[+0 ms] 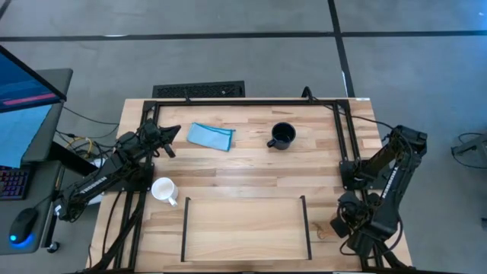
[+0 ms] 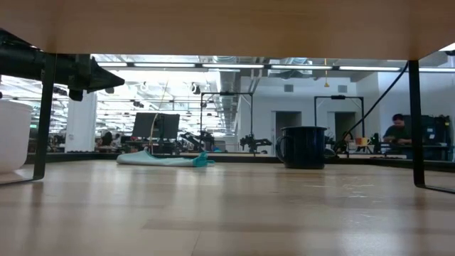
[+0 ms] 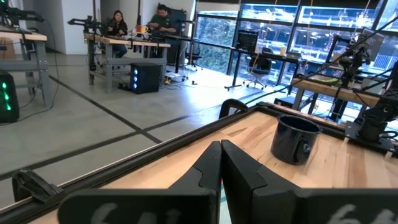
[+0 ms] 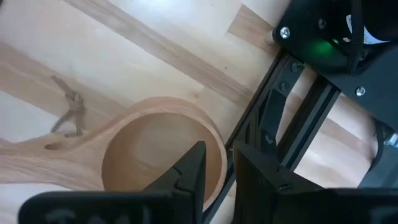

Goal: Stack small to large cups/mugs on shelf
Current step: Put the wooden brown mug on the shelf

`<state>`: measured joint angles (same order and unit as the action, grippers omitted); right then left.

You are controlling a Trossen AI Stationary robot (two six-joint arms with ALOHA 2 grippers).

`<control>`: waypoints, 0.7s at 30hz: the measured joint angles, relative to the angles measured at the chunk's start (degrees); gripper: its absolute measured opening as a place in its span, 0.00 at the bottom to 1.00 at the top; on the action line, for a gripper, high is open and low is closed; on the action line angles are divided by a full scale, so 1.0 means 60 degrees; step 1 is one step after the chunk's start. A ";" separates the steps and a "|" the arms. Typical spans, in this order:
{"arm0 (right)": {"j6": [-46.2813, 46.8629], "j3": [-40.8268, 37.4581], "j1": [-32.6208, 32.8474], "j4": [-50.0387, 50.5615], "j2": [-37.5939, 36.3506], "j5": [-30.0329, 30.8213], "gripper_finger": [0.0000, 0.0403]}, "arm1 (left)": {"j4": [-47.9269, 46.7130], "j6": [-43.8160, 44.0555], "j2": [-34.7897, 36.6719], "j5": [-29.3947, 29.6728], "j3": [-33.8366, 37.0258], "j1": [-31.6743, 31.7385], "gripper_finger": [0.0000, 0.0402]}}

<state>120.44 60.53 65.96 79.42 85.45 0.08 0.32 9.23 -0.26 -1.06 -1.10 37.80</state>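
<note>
I see a light wood table (image 1: 243, 164) with pale and darker planks, framed by black rails. The cloth (image 1: 211, 135) is light blue, one mug (image 1: 281, 136) dark navy, another mug (image 1: 163, 189) white. The wooden cup (image 4: 163, 148) is tan with visible grain.

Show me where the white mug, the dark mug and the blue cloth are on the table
white mug (image 1: 162, 188), high view, on its open rim.
dark mug (image 1: 282, 135), high view, on its open top.
blue cloth (image 1: 211, 135), high view, on the middle of the folded fabric.
</note>
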 joint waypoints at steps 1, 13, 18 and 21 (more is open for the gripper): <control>-0.0112 0.0000 -0.0013 0.0000 0.0000 -0.0003 0.26 | 0.0000 0.0000 0.0001 0.0000 0.0000 0.0000 0.00; -0.0396 0.0000 -0.0017 -0.0131 0.0000 -0.0004 0.26 | 0.0000 0.0000 0.0000 0.0000 0.0000 0.0000 0.00; -0.0226 0.0000 -0.0019 -0.0228 0.0000 -0.0008 0.26 | 0.0000 0.0000 0.0002 0.0000 0.0000 0.0000 0.00; -0.0068 0.0000 -0.0015 -0.0358 0.0000 -0.0008 0.26 | 0.0004 0.0000 0.0000 0.0000 0.0000 0.0000 0.00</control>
<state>120.03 60.53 65.87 77.27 85.45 0.03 0.34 9.23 -0.26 -1.06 -1.10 37.80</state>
